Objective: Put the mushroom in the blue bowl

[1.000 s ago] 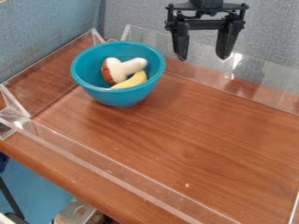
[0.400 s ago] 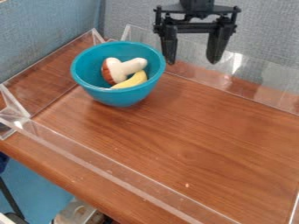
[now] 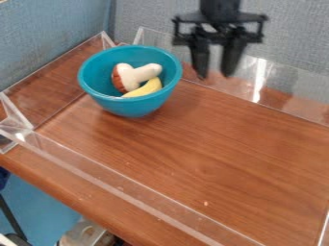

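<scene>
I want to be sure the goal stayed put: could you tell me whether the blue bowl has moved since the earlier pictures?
No, the blue bowl sits unshifted against the wooden table.

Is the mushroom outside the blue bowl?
No, the mushroom lies inside the blue bowl, beside the yellow piece.

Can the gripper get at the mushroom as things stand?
Probably yes: the mushroom lies uncovered in the open-topped blue bowl; the gripper hangs nearby, though the yellow piece may crowd it.
</scene>
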### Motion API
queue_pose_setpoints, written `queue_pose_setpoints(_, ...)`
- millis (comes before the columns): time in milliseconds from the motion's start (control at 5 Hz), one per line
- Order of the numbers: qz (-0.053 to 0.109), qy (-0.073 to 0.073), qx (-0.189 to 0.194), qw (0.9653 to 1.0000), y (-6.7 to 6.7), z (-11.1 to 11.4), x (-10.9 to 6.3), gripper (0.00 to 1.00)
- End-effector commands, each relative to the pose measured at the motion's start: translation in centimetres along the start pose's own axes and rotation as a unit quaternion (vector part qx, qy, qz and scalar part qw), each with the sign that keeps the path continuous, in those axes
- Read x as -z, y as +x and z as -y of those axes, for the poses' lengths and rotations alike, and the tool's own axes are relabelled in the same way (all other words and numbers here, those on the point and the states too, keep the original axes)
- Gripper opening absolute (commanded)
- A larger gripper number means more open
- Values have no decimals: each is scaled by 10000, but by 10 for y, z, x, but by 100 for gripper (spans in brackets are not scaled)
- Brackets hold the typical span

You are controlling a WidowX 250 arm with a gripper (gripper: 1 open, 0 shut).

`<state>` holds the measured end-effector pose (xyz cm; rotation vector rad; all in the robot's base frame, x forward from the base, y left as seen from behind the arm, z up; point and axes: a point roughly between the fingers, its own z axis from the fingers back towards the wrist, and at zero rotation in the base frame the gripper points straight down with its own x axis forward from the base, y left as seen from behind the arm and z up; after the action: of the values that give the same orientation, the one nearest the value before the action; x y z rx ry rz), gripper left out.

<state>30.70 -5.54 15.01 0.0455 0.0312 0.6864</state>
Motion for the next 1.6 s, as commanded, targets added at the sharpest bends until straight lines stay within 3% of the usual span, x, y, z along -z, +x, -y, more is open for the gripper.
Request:
queue_pose_setpoints(0, 281, -196, 59, 9994, -11, 24, -17, 0)
queue_pose_setpoints(200, 323, -45, 280, 9991, -11, 22, -1, 100)
queue_pose_setpoints(400, 364, 109, 492, 9981, -11, 20, 18, 100)
queue_pose_setpoints(600, 420, 178, 1207, 9916, -12, 21, 23, 100)
queue_pose_setpoints(800, 467, 158, 1599, 9859, -10, 33, 18, 100)
queue_pose_setpoints(1000, 455, 43, 1722, 9840, -15, 37, 4, 100)
queue_pose_setpoints(1200, 458, -50, 1537, 9870, -5, 32, -1, 100)
queue_pose_setpoints(1400, 457, -151, 1152, 9922, 9, 20, -2, 100)
